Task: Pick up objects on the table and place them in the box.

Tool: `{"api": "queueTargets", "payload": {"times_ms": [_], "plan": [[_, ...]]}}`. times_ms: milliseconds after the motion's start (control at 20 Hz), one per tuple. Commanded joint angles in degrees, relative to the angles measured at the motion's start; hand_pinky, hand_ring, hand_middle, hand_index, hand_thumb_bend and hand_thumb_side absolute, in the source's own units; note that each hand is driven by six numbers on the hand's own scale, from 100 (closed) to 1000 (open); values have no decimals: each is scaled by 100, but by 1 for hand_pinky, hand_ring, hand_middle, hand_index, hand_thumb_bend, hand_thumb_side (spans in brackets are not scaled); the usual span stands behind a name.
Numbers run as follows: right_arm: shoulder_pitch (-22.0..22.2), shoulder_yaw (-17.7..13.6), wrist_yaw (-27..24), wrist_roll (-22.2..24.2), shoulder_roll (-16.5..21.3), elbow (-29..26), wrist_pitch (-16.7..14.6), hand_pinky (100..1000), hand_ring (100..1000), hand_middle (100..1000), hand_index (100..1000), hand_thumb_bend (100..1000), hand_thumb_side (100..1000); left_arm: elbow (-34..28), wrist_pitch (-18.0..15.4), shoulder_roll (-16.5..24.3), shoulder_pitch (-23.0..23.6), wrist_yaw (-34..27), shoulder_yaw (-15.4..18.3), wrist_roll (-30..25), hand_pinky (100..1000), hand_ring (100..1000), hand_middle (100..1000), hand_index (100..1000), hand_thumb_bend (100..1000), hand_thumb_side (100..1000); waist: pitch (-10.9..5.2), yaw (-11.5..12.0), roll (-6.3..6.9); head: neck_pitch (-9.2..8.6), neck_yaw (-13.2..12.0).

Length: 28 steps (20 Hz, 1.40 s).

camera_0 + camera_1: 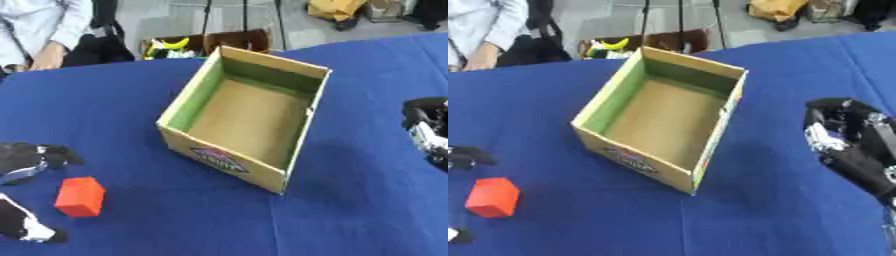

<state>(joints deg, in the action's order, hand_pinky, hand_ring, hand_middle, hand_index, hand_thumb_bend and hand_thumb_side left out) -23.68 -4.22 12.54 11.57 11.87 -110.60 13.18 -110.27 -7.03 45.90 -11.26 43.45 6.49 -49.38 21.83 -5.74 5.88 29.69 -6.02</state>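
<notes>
While the left hand (31,162) sits spread at lower left beside the red block (80,197), not touching, the right eye view shows more of the right hand (846,137), state unclear. Cardboard box (302,137) centre, on blue table (367,210).

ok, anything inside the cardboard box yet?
Nothing visible inside the cardboard box: only its bare brown floor and green inner walls show. The near wall hides a thin strip of floor at the front. The red block sits outside on the blue tablecloth, by the left hand.
</notes>
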Motion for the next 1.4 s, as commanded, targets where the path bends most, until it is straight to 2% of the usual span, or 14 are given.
{"api": "queueTargets", "payload": {"times_ms": [50,650,850,1000,1250,1350,1400], "plan": [[-61,-16,6,10,29,-108,0,849,828,524,730,102,397,90,21,130,-95,44,-6,34,537,743,812,938,734,540,-117,-5,-15,-53,-32],[-58,-29,18,14,28,-107,2,849,828,524,730,105,398,722,59,30,-277,-74,-220,208,439,641,724,844,671,516,-90,-44,-11,-27,-36],[-54,-34,22,14,36,-98,1,849,828,524,730,106,398,853,72,6,-309,-84,-281,342,366,576,689,803,640,520,-81,-47,-8,-21,-37],[-55,-40,26,14,37,-93,-1,849,828,524,730,107,399,942,114,-8,-334,-91,-327,515,273,506,636,756,611,525,-77,-52,-10,-29,-41],[-54,-45,32,12,46,-76,-6,849,828,524,730,108,399,1013,292,-10,-355,-99,-339,937,217,475,594,708,391,627,-76,-51,-13,-7,-30],[-53,-45,34,15,50,-71,-9,849,828,524,730,108,400,1011,357,8,-369,-111,-326,1080,205,468,581,694,236,689,-78,-48,-12,8,-26],[-53,-47,35,15,52,-70,-10,849,828,524,730,108,400,1001,391,21,-377,-112,-309,1151,199,465,576,687,123,735,-80,-47,-12,17,-24]]}}
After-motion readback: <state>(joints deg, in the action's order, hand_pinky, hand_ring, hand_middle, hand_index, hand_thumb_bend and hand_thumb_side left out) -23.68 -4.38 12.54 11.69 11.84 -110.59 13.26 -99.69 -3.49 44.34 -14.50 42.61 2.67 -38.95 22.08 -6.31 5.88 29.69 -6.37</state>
